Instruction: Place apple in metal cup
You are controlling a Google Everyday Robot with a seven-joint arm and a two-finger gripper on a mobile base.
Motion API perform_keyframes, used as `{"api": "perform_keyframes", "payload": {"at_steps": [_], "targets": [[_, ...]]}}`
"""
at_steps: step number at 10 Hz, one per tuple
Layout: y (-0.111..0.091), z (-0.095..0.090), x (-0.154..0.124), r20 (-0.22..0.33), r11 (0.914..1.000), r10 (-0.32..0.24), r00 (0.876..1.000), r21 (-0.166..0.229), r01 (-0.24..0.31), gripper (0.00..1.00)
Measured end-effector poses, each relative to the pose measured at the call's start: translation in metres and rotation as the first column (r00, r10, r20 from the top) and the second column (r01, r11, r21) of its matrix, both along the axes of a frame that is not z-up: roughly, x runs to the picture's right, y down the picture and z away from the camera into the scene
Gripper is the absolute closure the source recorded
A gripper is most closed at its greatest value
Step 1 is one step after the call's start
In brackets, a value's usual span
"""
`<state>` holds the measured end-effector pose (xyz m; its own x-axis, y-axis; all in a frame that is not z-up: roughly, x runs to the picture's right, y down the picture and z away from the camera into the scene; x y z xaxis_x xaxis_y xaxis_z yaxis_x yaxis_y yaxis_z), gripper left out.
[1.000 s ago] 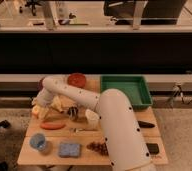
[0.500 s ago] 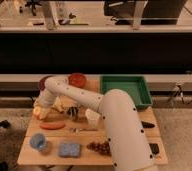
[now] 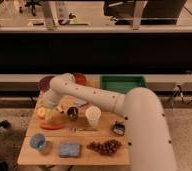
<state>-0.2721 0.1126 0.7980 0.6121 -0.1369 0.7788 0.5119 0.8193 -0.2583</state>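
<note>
Near the left edge of the light wooden table [image 3: 59,136] is the small round yellow-orange apple [image 3: 40,112] with its red blush. The white arm's gripper [image 3: 49,106] is low, right at it, and it cannot be told how far the gripper is open or whether it holds the fruit. To the right come a pale yellow banana [image 3: 55,118] and a long orange carrot [image 3: 51,127], then the small shiny dark steel cup [image 3: 72,113], upright and apart from the apple, with a taller white paper cup [image 3: 93,116] just beside it.
</note>
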Motion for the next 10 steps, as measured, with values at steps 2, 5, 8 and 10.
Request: {"api": "perform_keyframes", "payload": {"at_steps": [2,5,8,10], "targets": [[-0.01,-0.02,0.034,-0.009,0.9984,0.042,0.999,0.037,-0.042,0.87],[-0.028,-0.041,0.059,-0.002,0.9907,0.113,0.994,0.076,-0.113,0.87],[-0.041,-0.047,0.055,0.019,0.9854,0.145,0.989,0.087,-0.146,0.87],[-0.049,-0.047,0.058,0.019,0.9809,0.167,0.986,0.097,-0.168,0.87]]}}
